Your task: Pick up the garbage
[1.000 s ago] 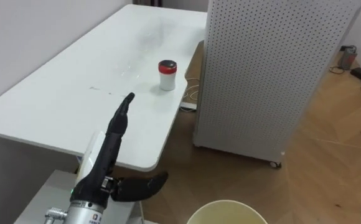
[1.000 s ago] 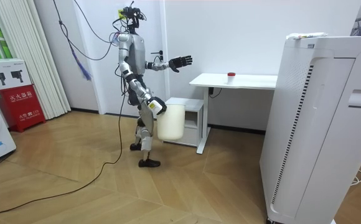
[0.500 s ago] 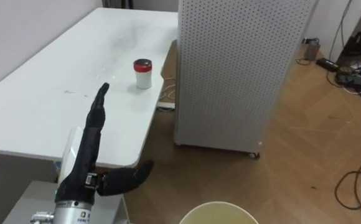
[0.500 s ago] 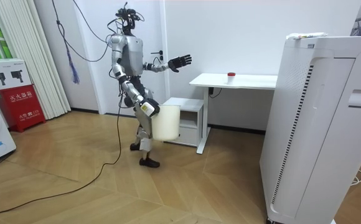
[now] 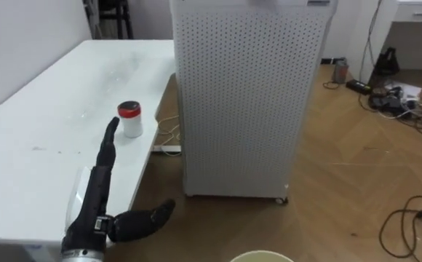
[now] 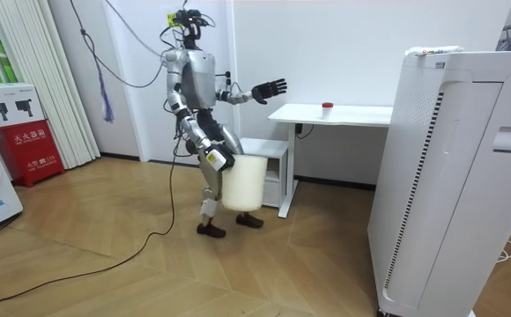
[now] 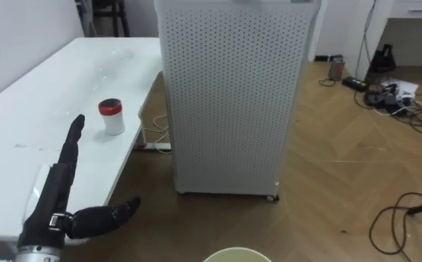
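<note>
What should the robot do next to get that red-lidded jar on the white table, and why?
Probably a step closer to the table, bringing the left hand forward. That hand is open and raised, and the red-lidded jar stands upright beyond its fingertips, untouched. The right hand is down at the pale bucket by the robot's side.

No legible text or numbers.

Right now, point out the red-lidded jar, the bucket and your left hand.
red-lidded jar (image 5: 132,128), left eye view, its white body.
bucket (image 6: 243,183), room view, its side wall.
left hand (image 5: 93,207), left eye view, its palm.
</note>
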{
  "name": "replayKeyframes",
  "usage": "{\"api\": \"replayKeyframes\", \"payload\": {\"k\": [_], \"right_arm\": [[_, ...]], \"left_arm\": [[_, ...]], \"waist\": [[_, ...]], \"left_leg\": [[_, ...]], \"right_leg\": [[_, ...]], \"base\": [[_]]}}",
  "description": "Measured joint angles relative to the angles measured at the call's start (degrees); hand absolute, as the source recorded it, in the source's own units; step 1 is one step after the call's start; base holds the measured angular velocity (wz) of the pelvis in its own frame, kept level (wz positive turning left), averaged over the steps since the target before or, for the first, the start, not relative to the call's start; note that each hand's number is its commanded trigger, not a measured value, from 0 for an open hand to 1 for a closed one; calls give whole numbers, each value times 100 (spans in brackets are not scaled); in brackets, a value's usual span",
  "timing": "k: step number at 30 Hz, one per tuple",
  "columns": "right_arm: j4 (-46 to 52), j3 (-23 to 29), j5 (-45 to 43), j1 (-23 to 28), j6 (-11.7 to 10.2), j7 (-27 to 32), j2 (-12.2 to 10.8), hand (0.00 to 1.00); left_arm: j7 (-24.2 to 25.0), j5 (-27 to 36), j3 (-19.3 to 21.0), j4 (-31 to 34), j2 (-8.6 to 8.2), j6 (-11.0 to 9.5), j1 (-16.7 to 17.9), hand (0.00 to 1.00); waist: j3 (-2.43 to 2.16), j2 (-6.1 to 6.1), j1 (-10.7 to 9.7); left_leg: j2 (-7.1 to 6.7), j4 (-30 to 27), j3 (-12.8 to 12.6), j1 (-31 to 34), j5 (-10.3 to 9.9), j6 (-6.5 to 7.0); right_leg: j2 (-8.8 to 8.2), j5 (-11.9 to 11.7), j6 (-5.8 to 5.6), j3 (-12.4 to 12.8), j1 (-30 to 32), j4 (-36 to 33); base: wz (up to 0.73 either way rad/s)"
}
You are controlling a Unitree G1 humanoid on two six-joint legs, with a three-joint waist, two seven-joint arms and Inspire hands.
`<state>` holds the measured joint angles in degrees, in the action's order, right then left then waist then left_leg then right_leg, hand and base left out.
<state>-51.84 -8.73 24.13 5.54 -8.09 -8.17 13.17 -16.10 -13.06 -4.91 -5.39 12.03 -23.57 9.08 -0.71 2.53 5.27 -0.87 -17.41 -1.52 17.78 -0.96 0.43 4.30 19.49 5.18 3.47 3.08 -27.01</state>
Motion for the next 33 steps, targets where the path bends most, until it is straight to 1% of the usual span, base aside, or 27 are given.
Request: {"api": "replayKeyframes", "payload": {"k": [1, 2, 3, 4, 5, 6, 7, 8, 9, 11, 12, 13, 14, 15, 16, 17, 18, 19, 20, 21, 22, 23, 24, 25, 26, 29, 33], "right_arm": [[2, 6, 10, 1, 26, 0, 0, 100], [5, 55, 11, 9, 67, 5, 3, 100], [10, 73, 10, 9, 69, 12, 13, 100], [53, 83, 0, 2, 70, 57, 38, 100], [58, 83, -2, -35, 70, 105, 64, 100], [56, 78, 3, -40, 70, 123, 60, 100], [56, 49, 6, -51, 70, 130, 55, 100], [56, 30, 3, -61, 70, 135, 50, 100], [57, 18, 3, -66, 69, 135, 15, 100], [55, -55, 9, -127, 68, 90, -5, 100], [60, -141, 12, -184, 68, 78, -5, 100], [73, -157, 6, -194, 68, 42, -12, 100], [91, -170, 6, -190, 67, 39, -13, 100], [139, -190, -16, -175, 62, 47, -22, 100], [161, -212, -39, -155, 26, 60, -26, 100], [150, -252, -90, -143, 4, 107, -23, 100], [128, -256, -148, -129, 4, 130, -23, 100], [125, -278, -239, -139, 4, 127, -25, 100], [125, -329, -249, -185, -3, 102, -23, 100], [127, -359, -244, -204, -4, 89, -17, 100], [128, -349, -227, -214, -18, 40, -16, 100], [128, -347, -200, -219, -35, 31, -9, 100], [91, -323, -196, -229, -47, 8, -2, 100], [51, -327, -202, -228, -47, -51, 4, 100], [39, -326, -202, -238, -49, -92, 12, 100], [34, -338, -245, -251, -62, -282, 15, 100], [-141, -343, -393, -228, -60, -458, 15, 100]], "left_arm": [[61, -1, 18, 3, 4, 1, -2, 0], [92, 0, 12, 3, -3, 2, -2, 0], [113, 0, 5, 3, -4, 2, -8, 0], [136, 1, 5, 3, -5, 5, -19, 0], [135, 0, -14, 1, -13, 7, -37, 0], [134, -1, -43, 1, 7, 7, -55, 0], [117, -1, -90, -1, 31, 5, -82, 0], [103, -3, -106, -1, 33, 4, -81, 0], [88, -8, -109, 0, 28, 2, -84, 0], [-25, -15, -78, -1, 30, -3, -119, 0], [-113, -5, -73, -34, 33, -2, -169, 0], [-129, -12, -91, -57, 35, -3, -237, 0], [-132, -12, -103, -65, 31, -8, -260, 0], [-136, -16, -123, -79, 32, -9, -279, 0], [-169, -17, -165, -82, 46, -7, -278, 0], [-191, -21, -203, -107, 40, -4, -278, 0], [-189, -27, -219, -133, 18, 4, -277, 0], [-191, -22, -196, -131, 20, 6, -281, 0], [-208, -13, -145, -131, 24, 28, -281, 0], [-215, -10, -135, -130, 27, 49, -277, 0], [-216, -29, -137, -87, 34, 89, -275, 0], [-216, -58, -139, -32, 32, 102, -288, 0], [-241, -180, -138, 113, 49, 110, -290, 0], [-334, -341, -124, 173, 51, 111, -263, 0], [-418, -477, -55, 187, 51, 111, -255, 0], [-588, -553, 159, 337, 63, 110, -259, 0], [-680, -637, 246, 432, 61, 109, -255, 0]], "waist": [[37, 106, -31], [26, 190, -66], [26, 222, -67], [26, 274, -15], [76, 217, -8], [106, 199, 8], [177, 142, 23], [194, 90, 47], [197, 4, 69], [192, -60, 92], [198, -80, 106], [201, -97, 83], [199, -104, 58], [197, -110, -31], [187, -89, -62], [189, -106, -89], [169, -139, -95], [164, -140, -37], [174, -120, -32], [184, -103, -17], [191, -56, -44], [193, -48, -59], [179, -7, -60], [158, 40, 17], [155, 48, 34], [148, 39, 91], [141, 13, 111]], "left_leg": [[-64, -89, -85, -44, 24, 76], [-155, -259, -136, -62, -47, 202], [-217, -373, -153, -59, -119, 308], [-359, -648, -180, -44, -374, 406], [-432, -925, -179, -72, -621, 460], [-453, -1007, -217, -133, -731, 511], [-488, -1121, -271, -264, -938, 577], [-493, -1159, -267, -328, -1033, 595], [-495, -1154, -222, -466, -1161, 633], [-502, -1032, -132, -598, -1263, 637], [-489, -904, -68, -690, -1265, 631], [-476, -843, 106, -760, -1258, 616], [-469, -803, 206, -792, -1257, 599], [-442, -715, 365, -877, -1277, 561], [-436, -665, 490, -969, -1327, 483], [-377, -667, 593, -1073, -1407, 397], [-320, -663, 628, -1113, -1426, 357], [-196, -612, 595, -1183, -1421, 331], [-90, -616, 498, -1189, -1396, 234], [-58, -694, 407, -1153, -1383, 177], [-10, -665, 283, -1000, -1383, 39], [28, -446, 291, -919, -1311, -8], [109, -224, 191, -822, -1085, 112], [119, -191, 105, -849, -1045, 129], [106, -187, 95, -896, -1046, 129], [81, 7, 117, -1094, -1048, 126], [95, 211, 173, -1352, -1045, 121]], "right_leg": [[-195, 159, -93, -195, -115, 8], [-361, 293, -191, -318, -218, -1], [-450, 330, -195, -379, -261, -42], [-649, 485, -309, -556, -260, -344], [-835, 486, -416, -856, -114, -1022], [-938, 422, -524, -962, -5, -1415], [-1117, 152, -741, -1033, 221, -2142], [-1155, -50, -757, -1043, 317, -2447], [-1217, -485, -817, -1088, 518, -2881], [-1337, -387, -822, -1173, 827, -3147], [-1381, -168, -767, -1178, 1090, -3011], [-1383, -45, -737, -1200, 1261, -2513], [-1367, -40, -735, -1223, 1313, -2139], [-1314, -102, -713, -1219, 1298, -1185], [-1290, -391, -718, -1208, 1208, -210], [-1200, -1123, -745, -1182, 1124, 215], [-1175, -1142, -735, -1217, 1009, 288], [-1056, -1165, -671, -1304, 815, 501], [-964, -1192, -627, -1310, 651, 715], [-939, -1200, -614, -1241, 569, 807], [-897, -1201, -615, -883, 469, 958], [-867, -1198, -621, -768, 481, 968], [-835, -1155, -684, -706, 533, 961], [-828, -1158, -702, -799, 529, 1011], [-814, -1158, -703, -958, 445, 1153], [-821, -1165, -697, -1160, 181, 1405], [-797, -1160, -692, -1222, -21, 1458]], "base": [[0], [10], [9], [8], [5], [8], [0], [0], [5], [5], [19], [33], [62], [69], [80], [61], [38], [20], [12], [31], [37], [50], [27], [18], [0], [-9], [4]]}}
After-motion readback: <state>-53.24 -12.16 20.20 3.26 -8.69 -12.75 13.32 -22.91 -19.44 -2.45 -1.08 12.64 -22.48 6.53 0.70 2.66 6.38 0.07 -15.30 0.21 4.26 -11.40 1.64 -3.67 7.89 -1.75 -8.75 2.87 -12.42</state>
